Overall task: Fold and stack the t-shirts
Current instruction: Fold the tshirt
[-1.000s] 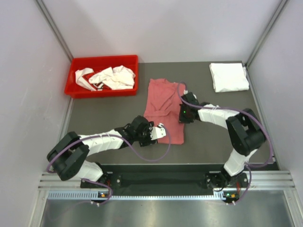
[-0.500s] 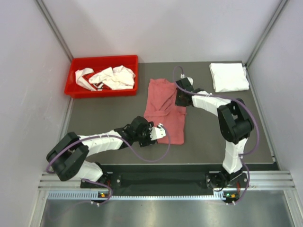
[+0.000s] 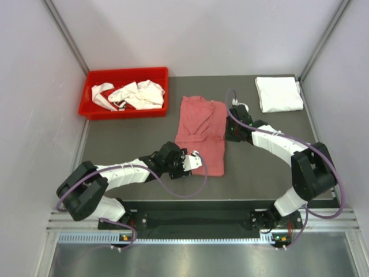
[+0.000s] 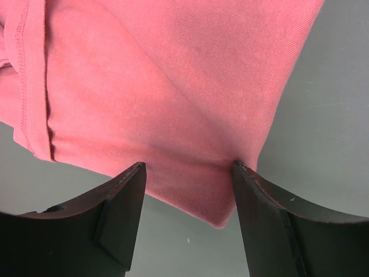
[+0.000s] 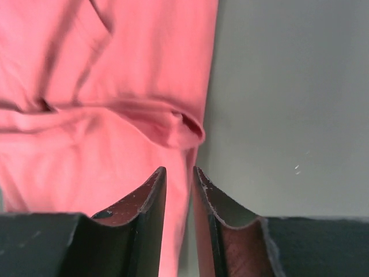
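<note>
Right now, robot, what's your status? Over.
Left gripper open at pink shirt near corner. Right gripper barely open at its right edge. Nothing in the way.

The right gripper [image 5: 178,171] hangs with its dark fingers a narrow slit apart over the pink t-shirt [image 5: 104,86], at its right edge. A small pucker [image 5: 173,124] sits just beyond them, with grey table [image 5: 288,104] to the right.

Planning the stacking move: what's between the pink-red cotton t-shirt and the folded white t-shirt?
Top view: only the right gripper, by the pink-red t-shirt; then bare grey table up to the folded white t-shirt.
</note>
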`<state>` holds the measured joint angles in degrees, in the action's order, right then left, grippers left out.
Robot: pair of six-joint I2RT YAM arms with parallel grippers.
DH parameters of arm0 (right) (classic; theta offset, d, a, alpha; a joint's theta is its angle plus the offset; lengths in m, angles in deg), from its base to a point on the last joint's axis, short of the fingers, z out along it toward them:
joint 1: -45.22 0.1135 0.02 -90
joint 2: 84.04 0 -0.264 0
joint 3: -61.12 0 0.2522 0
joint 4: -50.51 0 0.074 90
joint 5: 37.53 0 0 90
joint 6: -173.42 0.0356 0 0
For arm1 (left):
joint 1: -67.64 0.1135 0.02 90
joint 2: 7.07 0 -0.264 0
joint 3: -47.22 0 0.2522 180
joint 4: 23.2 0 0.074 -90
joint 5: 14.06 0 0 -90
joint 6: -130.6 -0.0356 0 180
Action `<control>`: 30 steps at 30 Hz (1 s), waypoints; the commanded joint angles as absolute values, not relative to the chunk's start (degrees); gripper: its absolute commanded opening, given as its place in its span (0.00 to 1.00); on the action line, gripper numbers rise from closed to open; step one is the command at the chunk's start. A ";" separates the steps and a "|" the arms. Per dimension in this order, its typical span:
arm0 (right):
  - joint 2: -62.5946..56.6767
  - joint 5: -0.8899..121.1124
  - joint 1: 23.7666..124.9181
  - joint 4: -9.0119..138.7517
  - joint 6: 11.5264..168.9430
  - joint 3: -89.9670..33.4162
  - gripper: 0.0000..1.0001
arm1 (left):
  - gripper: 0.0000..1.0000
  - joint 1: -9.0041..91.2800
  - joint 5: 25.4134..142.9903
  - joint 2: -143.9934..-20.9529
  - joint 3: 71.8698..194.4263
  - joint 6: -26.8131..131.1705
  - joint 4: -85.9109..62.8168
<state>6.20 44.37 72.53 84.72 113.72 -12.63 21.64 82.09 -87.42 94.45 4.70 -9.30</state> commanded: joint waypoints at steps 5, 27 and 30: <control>8.59 52.11 73.25 78.69 117.61 -6.69 0.26 | 0.68 21.58 82.18 -89.60 91.74 5.00 -0.39; 23.36 48.69 70.18 78.95 114.88 -23.83 0.24 | 0.68 21.67 82.18 -89.51 91.48 4.65 0.14; 24.50 48.95 69.13 78.60 115.24 -23.57 0.25 | 0.68 21.58 82.35 -89.33 91.21 4.65 0.22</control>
<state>23.44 49.27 70.67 80.28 115.87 -21.76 21.64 82.09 -87.42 94.45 4.70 -9.28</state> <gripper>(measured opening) 0.243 0.671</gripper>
